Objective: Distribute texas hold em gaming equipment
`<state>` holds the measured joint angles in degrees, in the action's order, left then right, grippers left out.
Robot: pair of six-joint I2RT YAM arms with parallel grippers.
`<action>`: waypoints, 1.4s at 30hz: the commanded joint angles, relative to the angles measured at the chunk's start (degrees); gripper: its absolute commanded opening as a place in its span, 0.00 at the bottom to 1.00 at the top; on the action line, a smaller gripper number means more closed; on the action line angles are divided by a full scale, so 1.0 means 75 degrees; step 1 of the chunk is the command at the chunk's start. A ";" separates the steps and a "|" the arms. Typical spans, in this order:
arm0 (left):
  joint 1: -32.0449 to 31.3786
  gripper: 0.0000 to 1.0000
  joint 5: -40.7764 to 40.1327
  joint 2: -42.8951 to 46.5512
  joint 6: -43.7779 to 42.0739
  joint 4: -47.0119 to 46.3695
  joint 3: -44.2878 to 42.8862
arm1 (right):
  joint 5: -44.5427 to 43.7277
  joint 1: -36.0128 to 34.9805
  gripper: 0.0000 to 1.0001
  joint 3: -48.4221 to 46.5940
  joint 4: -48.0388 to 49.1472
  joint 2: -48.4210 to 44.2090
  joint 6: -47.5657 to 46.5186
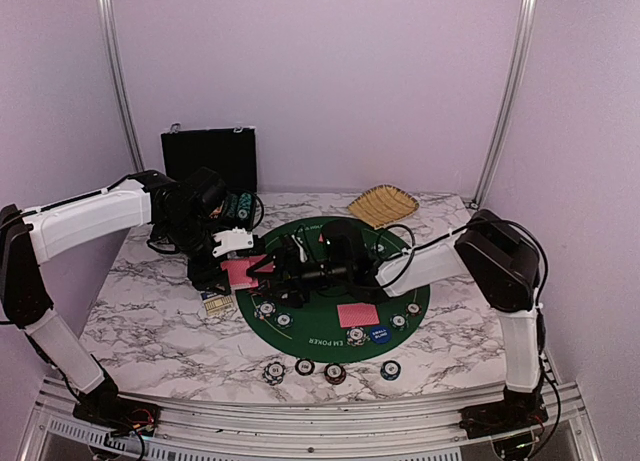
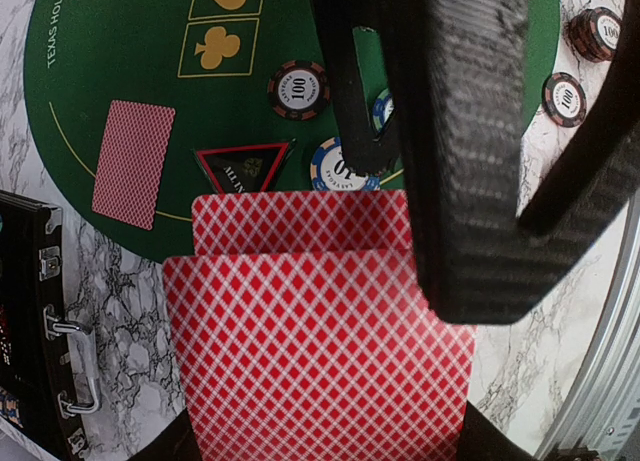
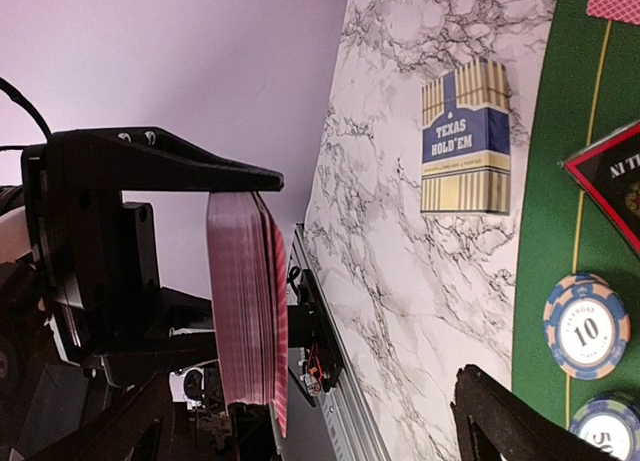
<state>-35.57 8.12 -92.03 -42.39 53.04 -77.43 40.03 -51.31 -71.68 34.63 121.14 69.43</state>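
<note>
Left gripper (image 1: pixel 238 265) pinches a deck of pink-red-backed playing cards (image 2: pixel 320 371) over the marble table (image 1: pixel 150 321) beside the green Texas Hold'em mat (image 1: pixel 400 281), while the right gripper (image 1: pixel 282 274), jaws spread, reaches in, one finger (image 2: pixel 460 131) blocking the deck's corner in the left wrist view. That view shows the top card (image 2: pixel 300 224) jutting off the stack, a single card (image 2: pixel 133 164) face down on the mat, the black-red triangular marker (image 2: pixel 245 165) and a striped chip (image 2: pixel 298 89). Only the right wrist view shows the deck edge-on and the lettering on the Texas Hold'em card box (image 3: pixel 465 136).
</note>
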 commanded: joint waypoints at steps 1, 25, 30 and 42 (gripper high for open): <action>-0.0015 0.00 0.0164 0.0083 0.0074 0.0197 -0.0238 | 0.0097 -0.0138 0.95 -0.0446 0.0659 0.0320 0.0363; -0.0015 0.00 0.0153 0.0060 0.0097 0.0204 -0.0247 | 0.0150 -0.0436 0.96 -0.1983 0.0777 0.1616 0.0886; -0.0015 0.00 0.0157 0.0060 0.0098 0.0206 -0.0254 | 0.0115 -0.0435 0.96 -0.2167 0.0731 0.1801 0.0966; -0.0015 0.00 0.0166 0.0096 0.0086 0.0200 -0.0199 | -0.0086 -0.0314 0.95 -0.2066 0.0584 0.1943 0.0998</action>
<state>-35.57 8.10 -92.03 -42.28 53.30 -77.67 40.84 -53.89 -87.26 40.03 135.63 76.77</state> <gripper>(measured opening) 0.663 0.955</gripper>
